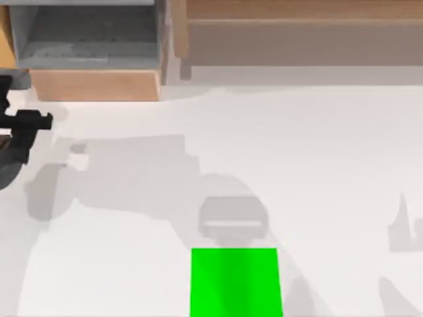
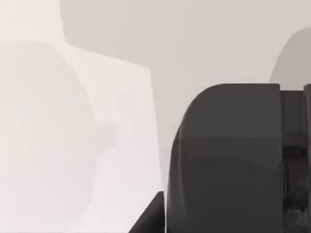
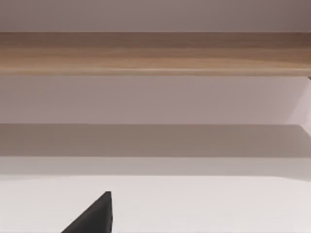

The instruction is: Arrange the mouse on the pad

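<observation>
The pad (image 1: 234, 282) lies flat at the near centre edge of the table (image 1: 317, 165), bare on its upper face. The left gripper (image 1: 41, 121) is at the far left edge of the table, well apart from the pad, just in front of a wooden box (image 1: 96, 84). In the left wrist view a dark grey rounded body, judged to be the mouse (image 2: 228, 160), sits very close to the camera and just beside the gripper's black tip. Whether the left gripper is spread, pressed together or pinching the mouse cannot be told, and contact with the table beneath cannot be confirmed either. The right gripper (image 3: 95, 218) is idle and faces a wooden ledge (image 3: 155, 53) at the back of the table; its state cannot be told. The step in hand is judged to be moving the mouse to the pad, with the task at an early stage. To do it well, confirm a firm hold across the sides of the mouse before travel. Move from the left edge toward the near centre with the mouse level. Stop above the middle of the pad, not its border. Lower until the base rests fully on the green surface, then release and lift straight up, so that the mouse is not dragged off the edge.
</observation>
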`<control>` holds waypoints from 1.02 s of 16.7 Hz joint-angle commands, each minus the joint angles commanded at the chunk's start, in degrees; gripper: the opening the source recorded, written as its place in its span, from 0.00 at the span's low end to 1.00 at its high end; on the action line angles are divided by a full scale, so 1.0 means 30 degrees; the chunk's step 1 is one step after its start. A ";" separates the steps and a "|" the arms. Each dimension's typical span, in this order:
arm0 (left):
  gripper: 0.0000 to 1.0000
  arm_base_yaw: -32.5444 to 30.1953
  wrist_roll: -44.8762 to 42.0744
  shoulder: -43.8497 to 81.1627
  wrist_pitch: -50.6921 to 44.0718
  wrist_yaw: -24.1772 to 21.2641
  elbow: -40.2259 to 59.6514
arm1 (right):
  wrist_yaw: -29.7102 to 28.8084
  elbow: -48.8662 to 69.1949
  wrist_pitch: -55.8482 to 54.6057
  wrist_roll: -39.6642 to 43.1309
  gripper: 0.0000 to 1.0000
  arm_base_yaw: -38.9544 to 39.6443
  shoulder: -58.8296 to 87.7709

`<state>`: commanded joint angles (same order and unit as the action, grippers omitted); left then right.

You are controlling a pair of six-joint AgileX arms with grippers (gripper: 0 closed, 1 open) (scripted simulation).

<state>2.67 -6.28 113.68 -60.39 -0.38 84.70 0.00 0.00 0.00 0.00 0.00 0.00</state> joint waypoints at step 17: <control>0.00 -0.8482 0.8810 -0.0207 -0.1373 0.0314 0.0991 | 0.0000 0.0000 0.0000 0.0000 1.00 0.0000 0.0000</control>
<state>-22.77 20.15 113.06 -64.51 0.56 87.67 0.00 0.00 0.00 0.00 0.00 0.00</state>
